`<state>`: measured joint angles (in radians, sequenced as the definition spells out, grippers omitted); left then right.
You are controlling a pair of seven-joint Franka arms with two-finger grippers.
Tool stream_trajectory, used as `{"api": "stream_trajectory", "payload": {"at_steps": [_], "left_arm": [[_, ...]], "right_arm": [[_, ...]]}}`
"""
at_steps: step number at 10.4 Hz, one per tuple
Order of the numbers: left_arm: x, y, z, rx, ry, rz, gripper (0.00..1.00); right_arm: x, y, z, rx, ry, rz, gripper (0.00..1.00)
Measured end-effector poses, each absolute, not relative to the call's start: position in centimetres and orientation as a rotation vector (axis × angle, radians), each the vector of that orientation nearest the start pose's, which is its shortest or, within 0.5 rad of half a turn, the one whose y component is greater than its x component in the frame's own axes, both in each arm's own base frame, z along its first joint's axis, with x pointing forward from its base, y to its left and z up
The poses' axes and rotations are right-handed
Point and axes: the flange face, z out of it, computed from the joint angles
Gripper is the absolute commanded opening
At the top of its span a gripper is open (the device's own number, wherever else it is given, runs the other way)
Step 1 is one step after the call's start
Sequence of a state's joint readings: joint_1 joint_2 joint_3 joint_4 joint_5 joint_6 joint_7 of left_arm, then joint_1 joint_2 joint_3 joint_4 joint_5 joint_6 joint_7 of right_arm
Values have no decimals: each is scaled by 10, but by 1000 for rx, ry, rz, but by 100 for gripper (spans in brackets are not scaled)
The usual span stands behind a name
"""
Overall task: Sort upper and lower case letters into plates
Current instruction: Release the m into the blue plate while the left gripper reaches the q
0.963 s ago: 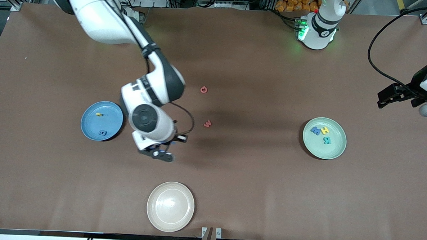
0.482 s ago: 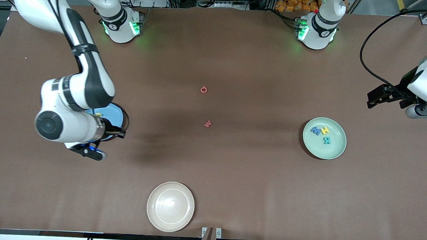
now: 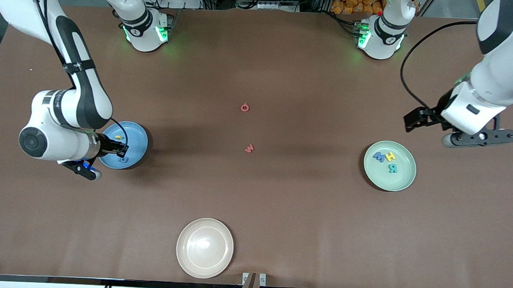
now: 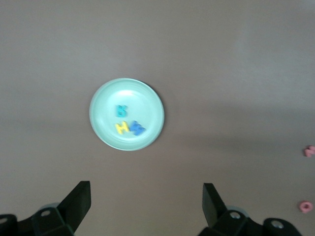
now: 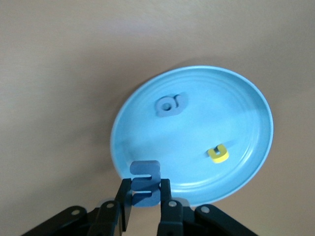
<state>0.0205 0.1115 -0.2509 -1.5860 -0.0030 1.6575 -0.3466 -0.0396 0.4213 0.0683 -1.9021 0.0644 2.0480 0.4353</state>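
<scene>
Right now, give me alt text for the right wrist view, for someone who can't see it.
The right end effector grips a small blue letter over the sky blue plate. In the plate lie a blue letter and a yellow letter, apart from each other, with brown table around.

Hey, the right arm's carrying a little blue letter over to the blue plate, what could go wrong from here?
The right gripper pinches the blue letter over about the middle of the blue plate; released off to one side, it might land on the edge and slide onto the table. It might also drop onto the blue letter or yellow letter already inside. The left gripper, open above the green plate, poses little risk.
</scene>
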Motion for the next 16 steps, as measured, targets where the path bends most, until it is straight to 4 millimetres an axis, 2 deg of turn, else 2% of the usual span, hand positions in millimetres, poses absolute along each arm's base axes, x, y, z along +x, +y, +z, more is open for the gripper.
{"api": "stream_trajectory", "payload": {"at_steps": [2, 3, 5, 6, 7, 9, 11, 14, 16], "left_arm": [[580, -154, 550, -3184, -242, 84, 100], [581, -172, 545, -3188, -275, 72, 100], [580, -212, 530, -3191, -396, 57, 100], [580, -235, 520, -3192, -478, 58, 100], [578, -257, 508, -3188, -563, 65, 100], [571, -298, 484, -3161, -707, 98, 100], [569, -319, 471, -3139, -868, 114, 100], [571, -322, 469, -3137, -949, 128, 100], [572, -322, 462, -3130, -957, 140, 100]], "right_arm": [[576, 14, 237, -3026, 673, 421, 0], [570, 14, 230, -3029, 672, 411, 6], [561, 8, 220, -3027, 687, 414, 26], [561, 4, 219, -3023, 696, 415, 40], [561, -2, 220, -3021, 702, 414, 70], [561, -11, 221, -3021, 668, 413, 100], [562, -23, 227, -3019, 638, 425, 100], [567, -25, 243, -3018, 624, 444, 100], [578, -25, 264, -3015, 618, 466, 100]]}}
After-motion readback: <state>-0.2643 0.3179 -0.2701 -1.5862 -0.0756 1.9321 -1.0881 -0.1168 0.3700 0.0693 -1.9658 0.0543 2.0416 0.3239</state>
